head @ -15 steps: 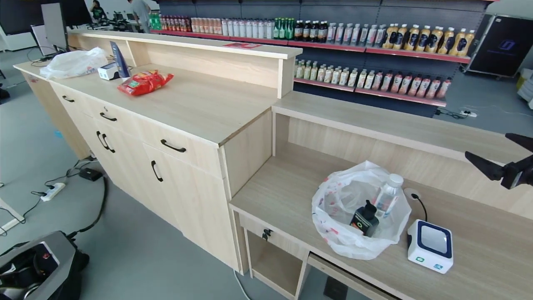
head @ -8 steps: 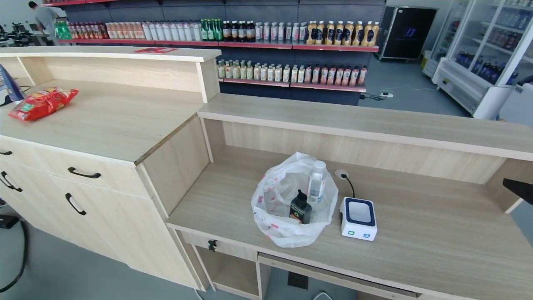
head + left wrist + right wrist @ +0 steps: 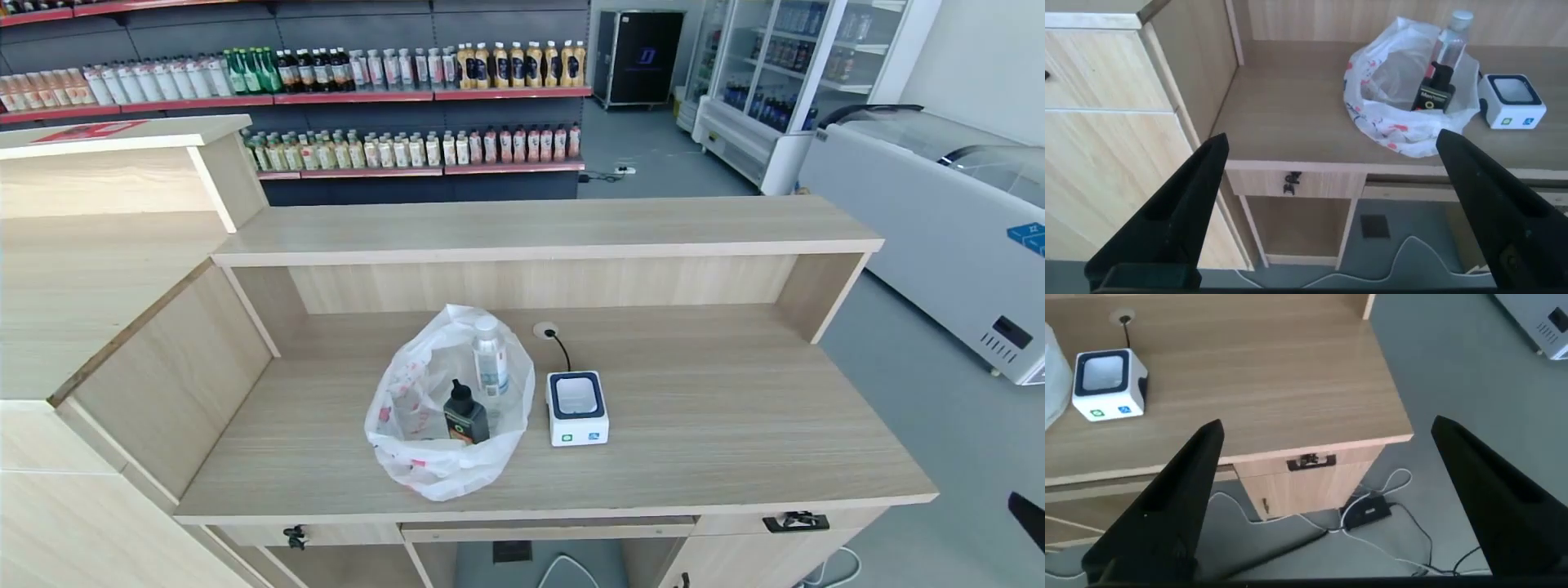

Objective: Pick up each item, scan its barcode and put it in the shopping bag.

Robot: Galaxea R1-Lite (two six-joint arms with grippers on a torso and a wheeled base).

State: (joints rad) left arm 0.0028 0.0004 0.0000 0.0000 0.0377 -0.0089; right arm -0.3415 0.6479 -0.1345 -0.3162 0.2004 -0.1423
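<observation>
The shopping bag is seen open-mouthed on the tabletop, with a clear bottle and a dark bottle stood inside, so packing is judged well along. The scanner is set just beside it at 3 o'clock, window up, likely for short transfers. The left gripper and right gripper are held off the near edge, fingers spread and empty.
</observation>
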